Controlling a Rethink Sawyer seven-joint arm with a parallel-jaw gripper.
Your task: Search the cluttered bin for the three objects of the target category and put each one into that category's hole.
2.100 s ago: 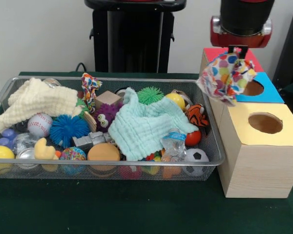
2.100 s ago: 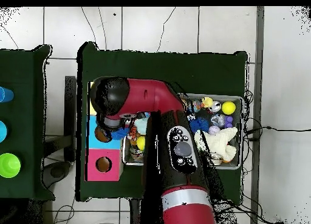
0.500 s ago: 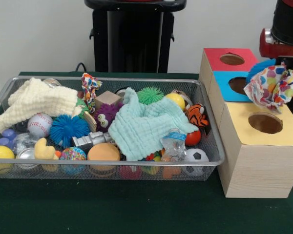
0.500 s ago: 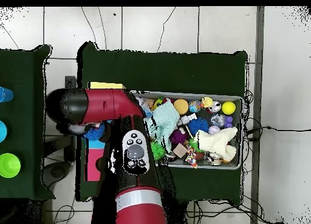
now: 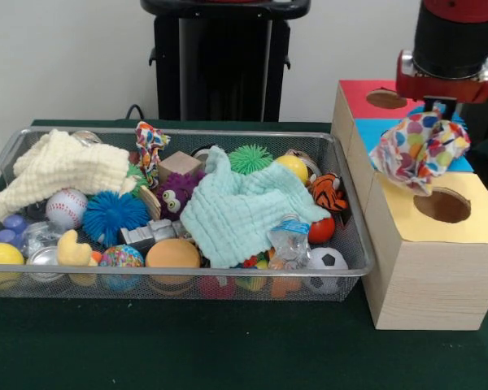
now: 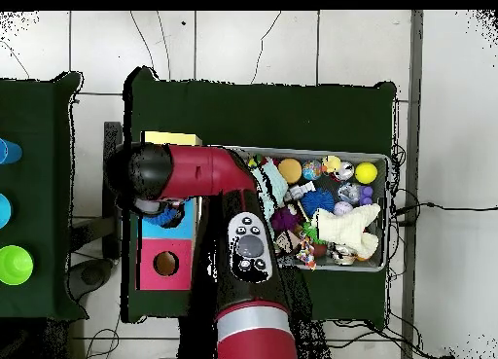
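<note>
My gripper (image 5: 433, 108) hangs at the top right of the front view, shut on a crumpled polka-dot cloth (image 5: 420, 150). The cloth dangles over the blue-topped box (image 5: 363, 133) and hides its hole. The wire mesh bin (image 5: 187, 132) lies to the left, full of toys. In it a pale yellow duck (image 5: 73, 249) sits near the front left, an orange tiger-striped soft toy (image 5: 327, 192) near the right end, and a purple furry creature (image 5: 176, 195) in the middle. In the overhead view my arm (image 6: 195, 170) covers the boxes' middle; the bin (image 6: 381, 161) lies to its right.
The red-topped box's hole (image 5: 388, 99) and the yellow-topped box's hole (image 5: 442, 205) are open to view. A mint cloth (image 5: 244, 211), a cream cloth (image 5: 61, 169), blue and green spiky balls, a baseball and other balls fill the bin. The pedestal (image 5: 221, 61) stands behind it.
The gripper with the polka-dot cloth swung right past the boxes, then came back left; it now hangs over the blue-topped box. The bin's contents have not moved.
</note>
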